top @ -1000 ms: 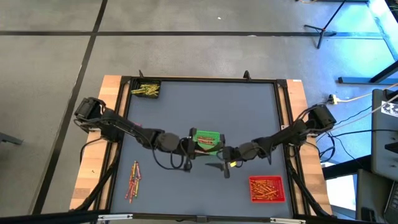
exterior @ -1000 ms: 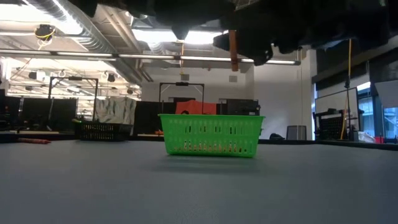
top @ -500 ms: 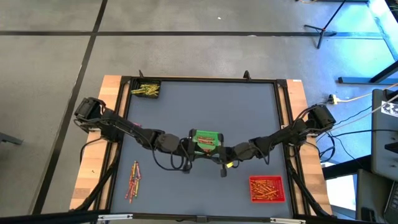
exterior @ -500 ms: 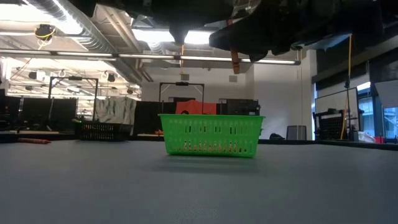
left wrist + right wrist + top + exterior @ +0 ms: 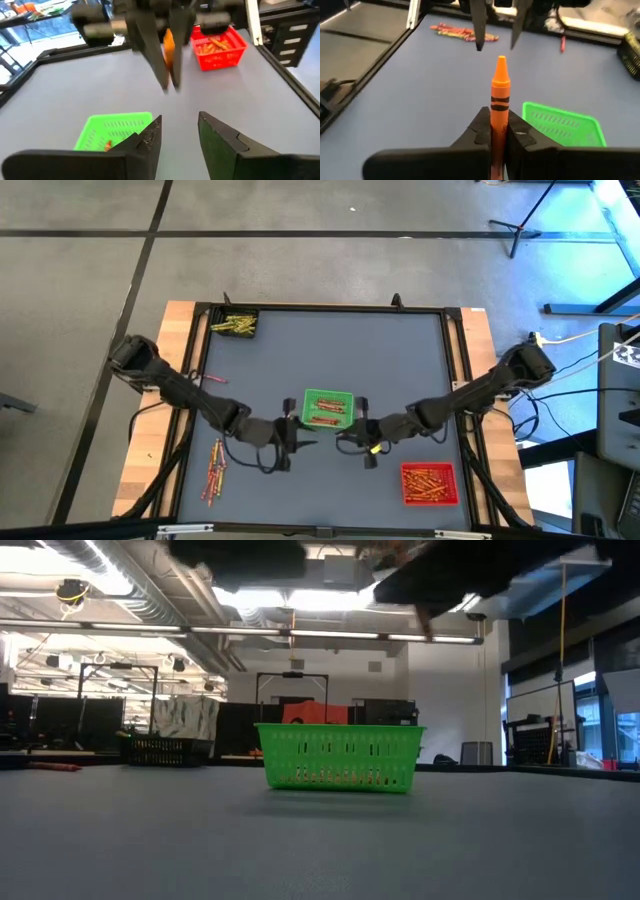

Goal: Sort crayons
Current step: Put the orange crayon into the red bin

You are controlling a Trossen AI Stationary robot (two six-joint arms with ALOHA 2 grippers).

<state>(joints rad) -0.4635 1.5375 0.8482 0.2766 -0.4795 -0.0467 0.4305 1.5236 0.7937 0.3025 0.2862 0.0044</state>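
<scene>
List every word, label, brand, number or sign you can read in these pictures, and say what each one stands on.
No text can be read anywhere.
Orange crayon, held in the shut right end effector: dark wrapper bands show, no legible lettering.
Green basket and red basket: no labels visible.
Room behind the table: any signs are too small to read.

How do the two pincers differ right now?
The right pincer is shut on an orange crayon pointing forward; the left pincer is open and empty. In the high view, left pincer sits left of the green tray, right pincer right of it. Both hang above the table, facing each other.
</scene>
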